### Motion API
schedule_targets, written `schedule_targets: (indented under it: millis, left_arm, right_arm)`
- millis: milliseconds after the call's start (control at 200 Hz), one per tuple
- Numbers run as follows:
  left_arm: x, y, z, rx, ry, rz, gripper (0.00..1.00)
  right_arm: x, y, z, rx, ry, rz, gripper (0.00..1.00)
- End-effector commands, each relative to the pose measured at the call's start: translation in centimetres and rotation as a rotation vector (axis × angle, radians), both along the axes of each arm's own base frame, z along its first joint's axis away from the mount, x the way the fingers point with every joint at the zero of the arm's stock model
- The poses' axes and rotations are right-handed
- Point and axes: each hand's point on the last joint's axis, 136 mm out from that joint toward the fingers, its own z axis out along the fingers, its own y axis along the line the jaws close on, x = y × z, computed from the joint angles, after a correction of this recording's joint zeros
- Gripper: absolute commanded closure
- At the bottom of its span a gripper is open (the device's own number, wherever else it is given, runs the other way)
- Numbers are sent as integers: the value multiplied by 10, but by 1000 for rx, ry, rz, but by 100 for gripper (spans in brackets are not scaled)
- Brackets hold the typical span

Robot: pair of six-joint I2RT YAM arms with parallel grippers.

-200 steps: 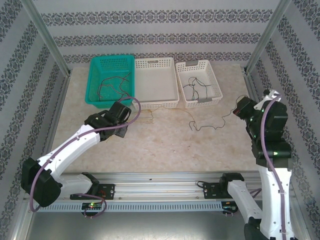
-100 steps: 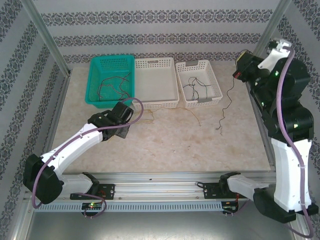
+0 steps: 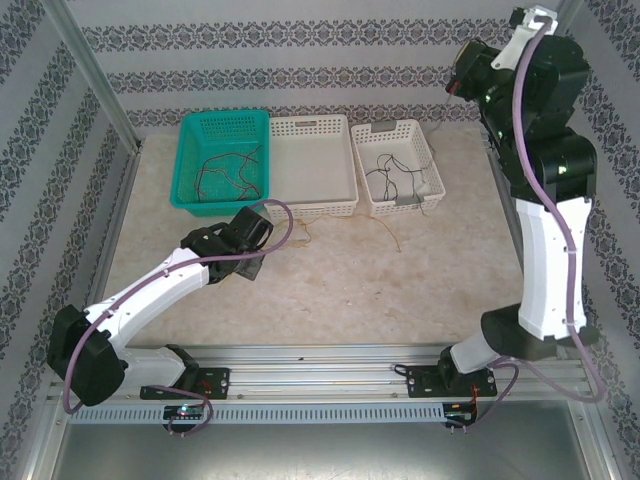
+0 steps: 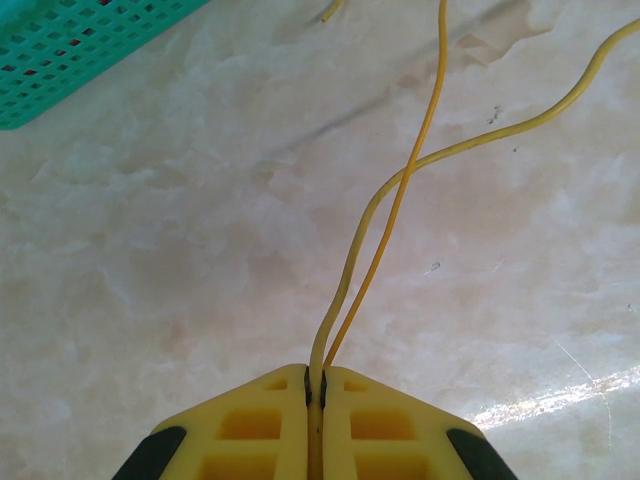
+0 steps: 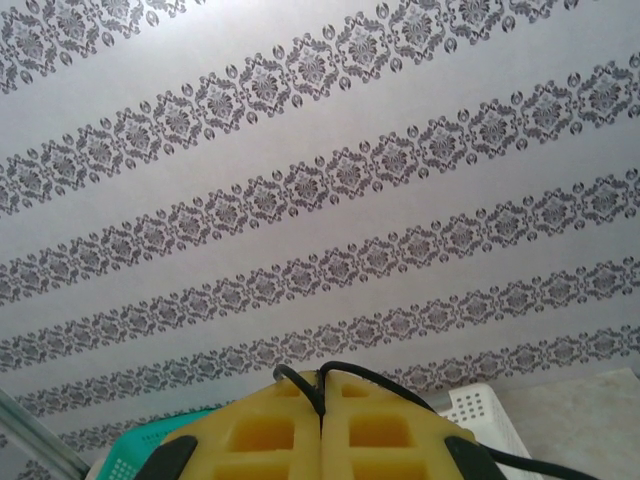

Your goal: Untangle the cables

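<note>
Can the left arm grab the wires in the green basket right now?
Probably not yet. The green basket is close and open on top, so its wires look reachable, but the left gripper is shut on a yellow cable. It would likely have to let go first.

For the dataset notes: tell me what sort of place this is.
Likely a robot test cell: patterned backdrop walls on aluminium posts, two arms bolted to a rail, plastic baskets on the table.

No legible text or markings.
</note>
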Motion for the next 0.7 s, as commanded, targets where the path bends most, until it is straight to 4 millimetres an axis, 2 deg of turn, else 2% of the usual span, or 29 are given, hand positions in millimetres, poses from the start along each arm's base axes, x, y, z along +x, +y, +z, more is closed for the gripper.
schedule_targets:
  millis: [0,125,310,515,699]
  left_arm:
    - [1,-5,3,15,-8,-34,100]
    - [1,-6,4,14,-10,-39,100]
    - [0,-8,4,10,-9,-46,100]
    - [-1,-11,5,8,-11,-57,100]
    - [-2,-12,7,3,-18,-61,100]
  right_arm:
    - [12,6,14,2,-51,6,100]
    - [35,11,13,-17,-70,7,100]
    - [70,9,-4,-31,-46,-29,100]
    - [112,20,-44,-69,24,-2,100]
    - [135,18,-99,-122,156,-14,100]
